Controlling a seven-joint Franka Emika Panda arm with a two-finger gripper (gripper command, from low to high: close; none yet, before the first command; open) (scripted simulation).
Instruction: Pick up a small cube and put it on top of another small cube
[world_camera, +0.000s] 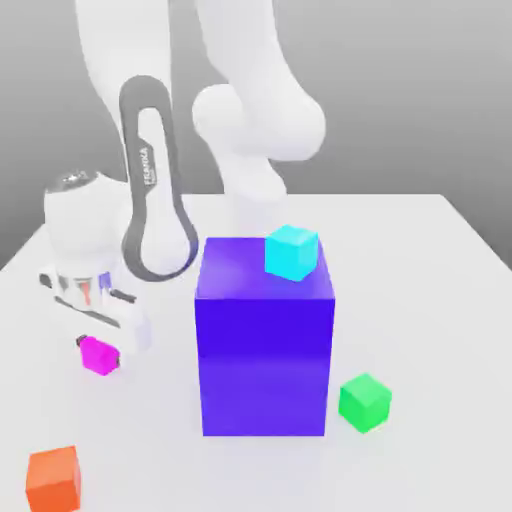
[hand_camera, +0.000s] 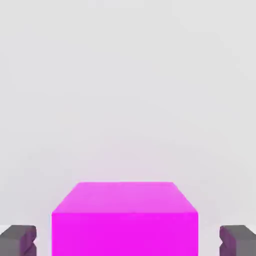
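Simulated tabletop (world_camera: 440, 300): featureless grey backdrop, plain blocks.

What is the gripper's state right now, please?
Gripper: down at the table, its fingers on either side of the magenta cube with gaps visible, so not closed on it.

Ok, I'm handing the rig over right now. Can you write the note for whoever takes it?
Gripper: open, down at the table, one finger on each side of the magenta cube, with gaps showing. Not gripped yet.
Magenta cube: on the table, on the exterior view's left of the big blue block.
Green cube: on the table on the block's other side, nothing on it.
Done: approach.
Left: close, lift, carry past the block, set it on the green cube.
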